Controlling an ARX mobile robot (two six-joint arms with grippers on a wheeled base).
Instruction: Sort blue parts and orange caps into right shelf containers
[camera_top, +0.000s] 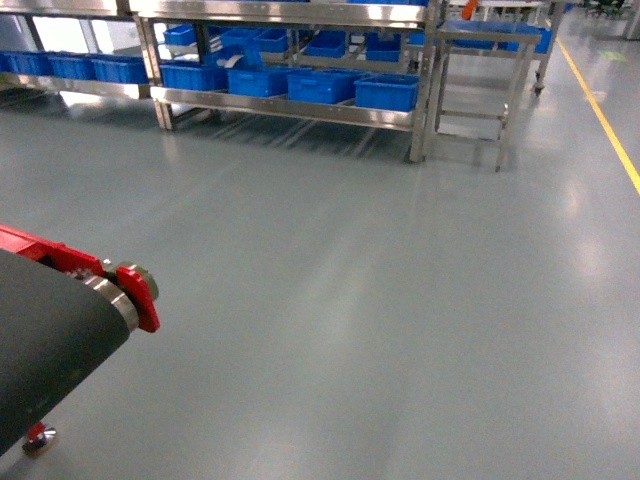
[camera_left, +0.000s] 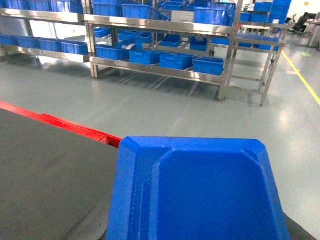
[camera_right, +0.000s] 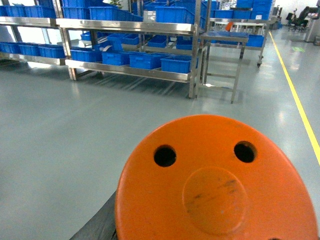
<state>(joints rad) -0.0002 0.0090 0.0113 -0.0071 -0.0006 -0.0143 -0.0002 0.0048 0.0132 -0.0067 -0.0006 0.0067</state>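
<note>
Orange cap (camera_right: 215, 180) and blue part (camera_left: 200, 190) fill wrist views, fingers' state unclear, open floor (camera_top: 380, 300), blue crates (camera_top: 385, 92) shelved beyond.

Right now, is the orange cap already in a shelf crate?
No. The orange cap fills the right wrist view, far from the shelf crates.
</note>
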